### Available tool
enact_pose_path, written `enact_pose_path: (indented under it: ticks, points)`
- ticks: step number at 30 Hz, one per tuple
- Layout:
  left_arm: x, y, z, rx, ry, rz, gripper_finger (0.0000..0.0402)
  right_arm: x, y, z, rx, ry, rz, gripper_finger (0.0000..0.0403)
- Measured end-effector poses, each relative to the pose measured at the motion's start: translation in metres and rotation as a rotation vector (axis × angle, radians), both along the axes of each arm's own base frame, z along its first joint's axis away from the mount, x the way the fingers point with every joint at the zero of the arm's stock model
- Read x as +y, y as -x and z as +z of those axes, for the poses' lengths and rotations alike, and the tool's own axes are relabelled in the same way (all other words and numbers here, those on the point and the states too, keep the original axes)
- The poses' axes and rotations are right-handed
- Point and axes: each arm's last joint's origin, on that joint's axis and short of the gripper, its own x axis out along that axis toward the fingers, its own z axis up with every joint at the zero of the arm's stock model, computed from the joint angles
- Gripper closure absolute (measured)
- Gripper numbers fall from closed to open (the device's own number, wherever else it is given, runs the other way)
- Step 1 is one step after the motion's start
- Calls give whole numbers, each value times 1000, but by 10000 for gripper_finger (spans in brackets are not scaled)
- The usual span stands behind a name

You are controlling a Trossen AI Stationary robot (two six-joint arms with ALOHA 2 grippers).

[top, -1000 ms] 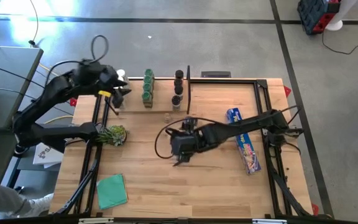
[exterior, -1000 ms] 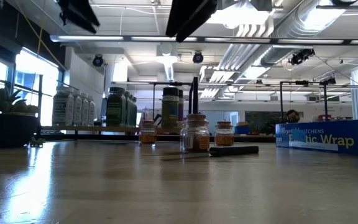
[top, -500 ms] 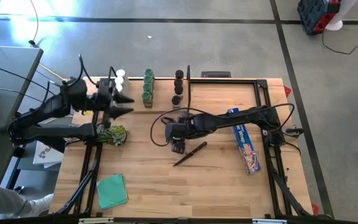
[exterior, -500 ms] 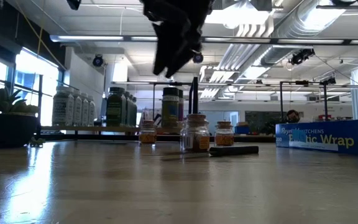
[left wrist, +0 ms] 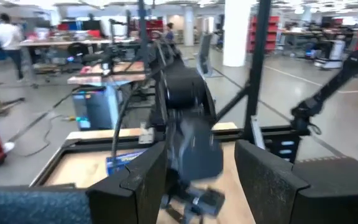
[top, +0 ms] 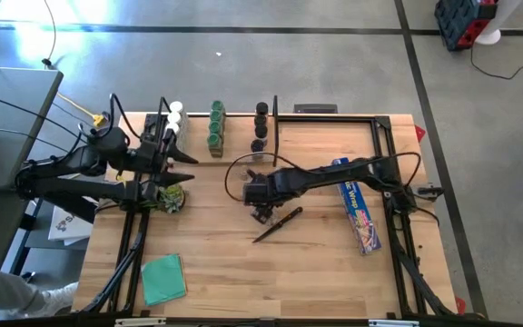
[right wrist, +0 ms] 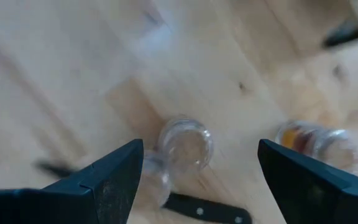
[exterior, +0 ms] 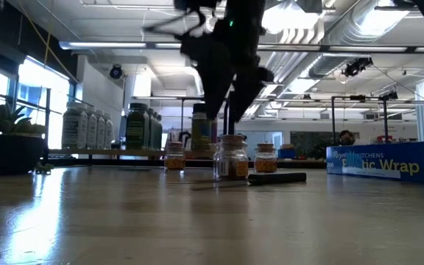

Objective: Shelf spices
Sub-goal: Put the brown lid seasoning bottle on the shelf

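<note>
Spices (exterior: 231, 157) in three small clear jars with brownish contents are standing loose on the wooden tabletop (top: 271, 263), near its middle, while the other jars are lining the shelf (top: 216, 156) along the far edge: white-capped ones (top: 174, 115) at the left end, green-capped ones (top: 216, 125) beside them, and dark-capped ones (top: 260, 125) next to a black upright rod (top: 275, 118). In the low view, these shelved jars are showing pale labels, but their print is too small to read.

Above the loose jars the right gripper (top: 260, 211) is hovering with its fingers (right wrist: 101, 180) spread wide and nothing between them; its wrist camera is looking straight down on a clear jar (right wrist: 185, 143) sitting in the gap, with a second jar (right wrist: 316, 144) off to one side. A dark-handled knife (top: 278, 223) is lying on the table just beside these jars.

Over the table's left edge the left gripper (top: 182, 167) is pointing toward the centre, its fingers (left wrist: 135, 180) parted and empty, next to a small leafy plant (top: 166, 196).

On the right, a long blue box (exterior: 389, 162) is lying flat; its side is reading "KITCHENS" and "Wrap", with part of a yellow badge beginning "Bu". A green cloth (top: 163, 277) is resting near the front left corner.
</note>
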Motion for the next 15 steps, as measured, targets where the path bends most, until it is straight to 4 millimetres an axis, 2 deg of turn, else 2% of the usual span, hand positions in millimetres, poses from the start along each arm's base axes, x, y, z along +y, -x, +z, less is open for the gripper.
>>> enact_pose_path:
  ticks: [4, 9, 15]
  points:
    - [1, 2, -2, 28, 20, 28, 219, -7, -8, -30, 59, -51, -105, 91]
    - [1, 3, -7, 70, 17, 26, 219, -10, -14, -59, 133, -106, -118, 91]
    - [1, 3, -8, 88, 26, 28, 219, -10, -17, -66, 135, -135, -95, 91]
